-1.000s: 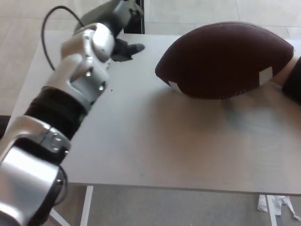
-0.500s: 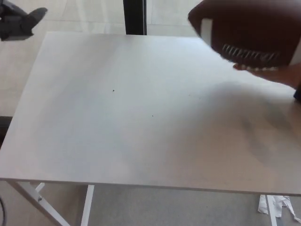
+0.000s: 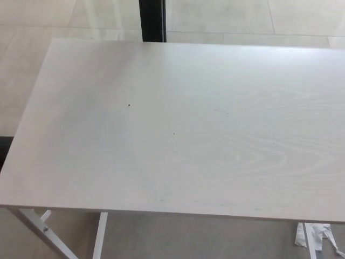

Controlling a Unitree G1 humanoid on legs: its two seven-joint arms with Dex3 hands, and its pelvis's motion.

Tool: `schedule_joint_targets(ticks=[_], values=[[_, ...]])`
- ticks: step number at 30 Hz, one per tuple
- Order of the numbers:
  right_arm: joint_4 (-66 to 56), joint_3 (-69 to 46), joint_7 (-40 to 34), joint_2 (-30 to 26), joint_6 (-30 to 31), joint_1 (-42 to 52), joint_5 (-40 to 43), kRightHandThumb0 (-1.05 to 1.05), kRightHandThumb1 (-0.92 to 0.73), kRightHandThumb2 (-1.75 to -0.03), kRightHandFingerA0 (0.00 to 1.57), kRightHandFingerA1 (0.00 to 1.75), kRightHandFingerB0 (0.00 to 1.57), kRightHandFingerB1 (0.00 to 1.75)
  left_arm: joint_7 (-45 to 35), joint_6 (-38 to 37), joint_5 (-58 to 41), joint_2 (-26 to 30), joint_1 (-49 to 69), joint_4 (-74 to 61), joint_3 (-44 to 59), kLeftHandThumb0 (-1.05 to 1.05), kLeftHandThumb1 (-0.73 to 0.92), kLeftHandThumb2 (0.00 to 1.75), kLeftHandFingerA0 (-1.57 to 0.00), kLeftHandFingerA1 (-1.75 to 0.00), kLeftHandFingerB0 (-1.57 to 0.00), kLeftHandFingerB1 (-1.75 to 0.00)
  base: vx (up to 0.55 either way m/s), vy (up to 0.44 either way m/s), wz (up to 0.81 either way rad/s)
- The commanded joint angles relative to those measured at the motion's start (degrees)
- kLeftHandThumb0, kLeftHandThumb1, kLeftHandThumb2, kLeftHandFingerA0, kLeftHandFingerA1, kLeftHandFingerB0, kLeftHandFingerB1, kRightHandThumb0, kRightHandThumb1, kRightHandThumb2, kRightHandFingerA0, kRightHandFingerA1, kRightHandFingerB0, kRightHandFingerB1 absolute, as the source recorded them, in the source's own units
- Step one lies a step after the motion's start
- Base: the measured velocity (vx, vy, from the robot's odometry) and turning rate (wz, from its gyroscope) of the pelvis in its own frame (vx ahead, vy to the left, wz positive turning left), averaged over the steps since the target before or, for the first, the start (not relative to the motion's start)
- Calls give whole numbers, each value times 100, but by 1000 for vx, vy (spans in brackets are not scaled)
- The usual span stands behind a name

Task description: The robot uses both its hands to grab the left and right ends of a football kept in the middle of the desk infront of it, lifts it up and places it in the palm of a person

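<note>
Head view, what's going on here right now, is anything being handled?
Nothing is being handled at this moment. The head view shows only the white desk with no football on it, and neither robot hand nor any person is in the picture. A dark post stands behind the desk's far edge, and a scrap of white paper lies on the floor.
</note>
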Motion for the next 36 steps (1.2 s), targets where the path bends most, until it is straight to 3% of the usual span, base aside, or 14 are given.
schedule_joint_targets(ticks=[1, 4, 8, 10, 12, 13, 14, 15, 17, 23, 24, 30, 33, 36], values=[[3499, -1585, -1908, -297, -430, -321, -626, -56, -74, -63, 63, 106, 33, 35, 134, -2054, -2053, 440, 1925, 3214, 2711, -75, 56, 91, -22, -54, -9, -45, 0, 0, 0], [3946, -1495, -1868, -609, 142, -629, -415, -53, -76, -63, 22, 42, 27, 31, 146, -1328, -1833, 385, 1707, 2652, 2483, -71, 59, 97, -1, -44, -2, -31, 0, 0, 0], [4820, -1818, -1747, -1039, 175, -1322, 285, -54, -74, -62, 31, 83, 17, 28, 188, -457, -1685, 513, 1210, 3090, 2203, -71, 57, 97, -1, -53, -3, -35, 0, 0, 0], [5356, -1822, -1786, -1543, 322, -1851, 348, -60, -60, -95, 0, 30, 0, 21, 526, 21, -1746, 429, 924, 3375, 2289, -69, 77, 63, -22, -59, 0, -34, 0, 0, 0], [5951, -1949, -2169, -1902, 60, -2393, 327, -57, -81, -72, 7, 60, 5, 15, 610, -13, -1839, 316, 758, 3630, 2328, -67, 74, 68, -12, -57, -2, -22, 0, 0, 0], [6550, -2230, -2226, -2188, -74, -2796, 721, -60, -87, -67, 0, 28, 0, 12, 533, -88, -1693, 184, 782, 3736, 2090, -70, 81, 64, 0, -50, 0, -15, 0, 0, 0], [6713, -2334, -2304, -2180, -174, -2884, 818, -61, -64, -99, 0, 40, 0, 22, 369, -60, -1699, 97, 852, 3640, 2031, -80, 60, 98, -2, -50, 0, -27, 0, 0, 0], [6908, -2331, -2368, -2192, -232, -2906, 771, -61, -87, -64, 1, 96, 0, 21, -60, -27, -1711, 42, 1024, 3450, 1906, -75, 80, 65, -13, -61, 0, -31, 0, 0, 0], [6876, -2065, -1677, -2051, -188, -2467, 531, -61, -80, -65, 25, 104, 11, 24, -619, -300, -1959, 112, 1134, 3724, 2008, -89, 64, 100, -1, -47, 0, -26, 0, 0, 0], [7290, -1351, -141, -2135, -830, -1758, -108, -69, -73, -62, 30, 56, 16, 28, -802, -516, -2232, 270, 1217, 4074, 2266, -85, 62, 93, -5, -55, -2, -28, 0, 0, 0], [7182, -1142, 238, -2100, -905, -1619, -213, -71, -58, -91, 24, 56, 13, 41, -1214, -773, -1948, 472, 1196, 4401, 1885, -39, 46, 104, -2, -53, 0, -52, 0, 0, 0], [7307, -302, 1026, -2389, -1406, -1368, -802, -69, -57, -88, 22, 48, 14, 40, -1472, -961, -1821, 515, 1156, 4442, 1506, -78, 70, 61, -10, -49, -14, -38, 0, 0, 0], [7310, 283, 1107, -2533, -1592, -1408, -1161, -73, -55, -88, 23, 47, 13, 40, -1526, -881, -1908, 505, 977, 4165, 1424, -39, 45, 104, -2, -54, 0, -51, 0, 0, 0], [7506, 367, 1195, -2611, -1798, -1315, -1138, -71, -70, -61, 32, 37, 20, 30, -1576, -829, -2073, 497, 954, 4250, 1505, -79, 58, 95, -3, -49, -6, -40, 0, 0, 0]])
